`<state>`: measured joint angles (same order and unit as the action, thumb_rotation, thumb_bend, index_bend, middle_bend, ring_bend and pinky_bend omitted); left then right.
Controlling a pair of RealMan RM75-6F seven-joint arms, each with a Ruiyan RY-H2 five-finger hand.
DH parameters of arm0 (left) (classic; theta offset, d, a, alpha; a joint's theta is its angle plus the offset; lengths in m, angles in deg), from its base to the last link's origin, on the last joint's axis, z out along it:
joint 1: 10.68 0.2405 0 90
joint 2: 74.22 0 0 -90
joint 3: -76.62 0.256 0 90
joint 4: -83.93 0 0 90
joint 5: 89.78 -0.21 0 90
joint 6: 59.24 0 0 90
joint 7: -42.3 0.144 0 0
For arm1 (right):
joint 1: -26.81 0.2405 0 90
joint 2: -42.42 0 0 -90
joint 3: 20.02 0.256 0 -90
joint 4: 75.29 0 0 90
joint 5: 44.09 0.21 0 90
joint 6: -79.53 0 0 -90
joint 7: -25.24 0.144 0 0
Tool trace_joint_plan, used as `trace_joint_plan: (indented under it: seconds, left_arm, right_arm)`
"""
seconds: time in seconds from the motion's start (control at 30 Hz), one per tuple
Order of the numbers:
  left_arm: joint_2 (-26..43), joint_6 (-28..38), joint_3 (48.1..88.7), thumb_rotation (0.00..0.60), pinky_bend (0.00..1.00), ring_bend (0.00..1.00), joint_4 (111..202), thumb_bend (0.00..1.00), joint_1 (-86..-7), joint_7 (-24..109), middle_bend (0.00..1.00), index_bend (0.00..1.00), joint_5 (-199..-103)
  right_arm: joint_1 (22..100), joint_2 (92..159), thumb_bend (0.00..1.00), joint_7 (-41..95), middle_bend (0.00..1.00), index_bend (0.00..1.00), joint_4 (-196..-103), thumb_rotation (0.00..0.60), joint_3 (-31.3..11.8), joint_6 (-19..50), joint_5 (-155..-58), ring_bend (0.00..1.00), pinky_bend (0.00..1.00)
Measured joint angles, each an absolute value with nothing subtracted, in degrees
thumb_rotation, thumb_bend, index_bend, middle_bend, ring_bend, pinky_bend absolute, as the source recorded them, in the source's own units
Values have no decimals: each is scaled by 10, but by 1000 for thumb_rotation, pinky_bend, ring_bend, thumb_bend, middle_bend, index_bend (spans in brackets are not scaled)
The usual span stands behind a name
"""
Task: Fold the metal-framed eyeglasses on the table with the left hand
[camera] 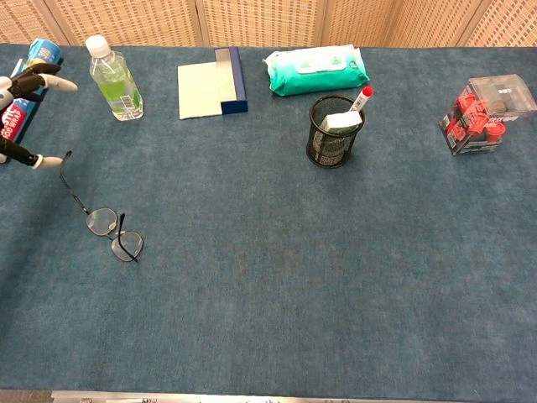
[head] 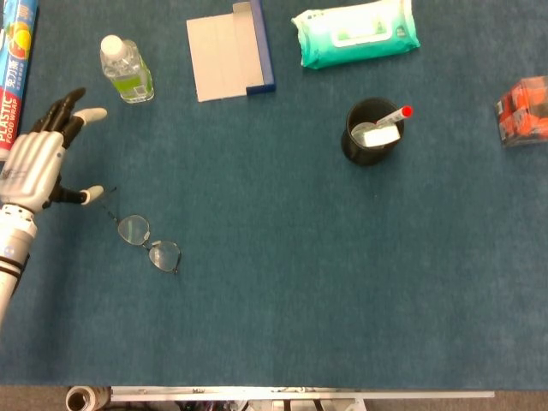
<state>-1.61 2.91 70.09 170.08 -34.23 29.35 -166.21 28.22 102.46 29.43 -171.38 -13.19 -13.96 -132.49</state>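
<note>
The metal-framed eyeglasses (head: pixel 150 242) (camera: pixel 113 233) lie on the blue table cloth at the left, lenses toward the front. One temple is folded across the lenses. The other temple stretches out toward my left hand (head: pixel 38 163) (camera: pixel 18 87). That hand hovers at the table's left edge with its fingers spread and nothing in it. Its thumb tip sits right at the end of the outstretched temple; whether they touch I cannot tell. My right hand shows in neither view.
A clear bottle (head: pixel 127 68) stands behind the hand, and a plastic-wrap box (head: pixel 15 51) lies at the far left. Further back are a grey-and-blue folder (head: pixel 229 53) and a wipes pack (head: pixel 355 32). A black mesh pen cup (head: pixel 370 130) stands mid-table, a red box (head: pixel 524 111) at right.
</note>
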Motion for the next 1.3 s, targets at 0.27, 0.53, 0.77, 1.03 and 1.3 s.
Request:
trace_joint_plan:
  seconds: [0.27,0.53,0.77,1.03,1.3]
  left_arm:
    - [-14,24,691,600,135,0,1691,102,-350,289,0,173,-1653]
    - [-23,26,690,600,135,0,1716,102,-352,288,0,173,-1658]
    - [-32,31,703,600,135,0,1754,102,-347,286,0,174,-1675]
    - [-42,44,724,600,135,0,1791,102,-338,286,0,175,-1705]
    - [-41,56,743,600,135,0,1803,101,-328,283,0,176,-1728]
  right_arm:
    - [282,1024,539,295,527,589,-1713,600,-131,-139,-1324,359,356]
    - [282,1025,538,294,527,589,-1713,600,-132,-139,-1325,359,357]
    - [282,1025,539,294,527,590,-1714,600,-132,-139,-1326,359,357]
    - [282,1025,539,293,527,589,-1714,600,-132,-140,-1327,359,357]
    - [281,1024,539,293,527,590,-1716,600,-133,-143,-1329,359,357]
